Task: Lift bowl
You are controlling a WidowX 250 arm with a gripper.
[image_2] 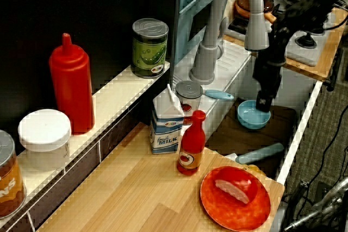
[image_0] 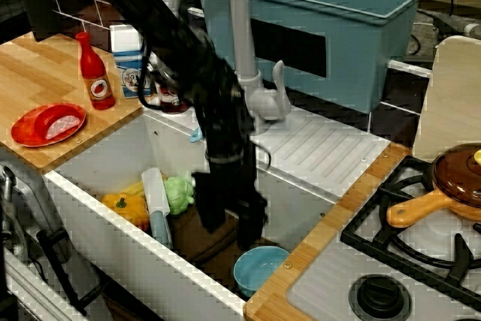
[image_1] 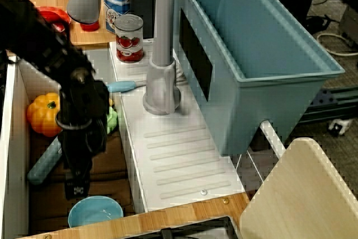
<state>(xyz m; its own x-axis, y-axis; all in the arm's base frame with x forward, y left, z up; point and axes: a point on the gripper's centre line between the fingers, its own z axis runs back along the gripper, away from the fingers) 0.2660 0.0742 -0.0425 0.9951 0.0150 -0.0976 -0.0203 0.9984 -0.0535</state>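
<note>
Gripper point(image_0: 233, 223) is hanging inside the sink, just left of and above the bowl point(image_0: 259, 269), not touching it from what the views show. Its fingers look wide apart in the front view, nothing between them, but dark on dark so not fully sure. Step in hand, as I judge it: reaching down for the bowl rim.

To do it well: shift the gripper right and nearer until one finger is sitting inside the bowl and one outside the near-left rim, drop straight down, close on the wall, then lift vertically. Keep clear of the sink's right wall and wooden surface edge point(image_0: 301, 276), which are crowding the bowl. A thin smooth rim is likely to slip, so bite deep.

Going left to right in the sink: yellow pepper point(image_0: 124, 208), knife with a pale blue handle point(image_0: 158, 204), green lump point(image_0: 179, 193), gripper, then bowl.

Bowl: small, round, light blue, plain smooth plastic, upright, empty, sitting on the brown sink floor in the near right corner, also showing in the overhead view point(image_1: 95, 212) and the side view point(image_2: 253, 114).
</note>
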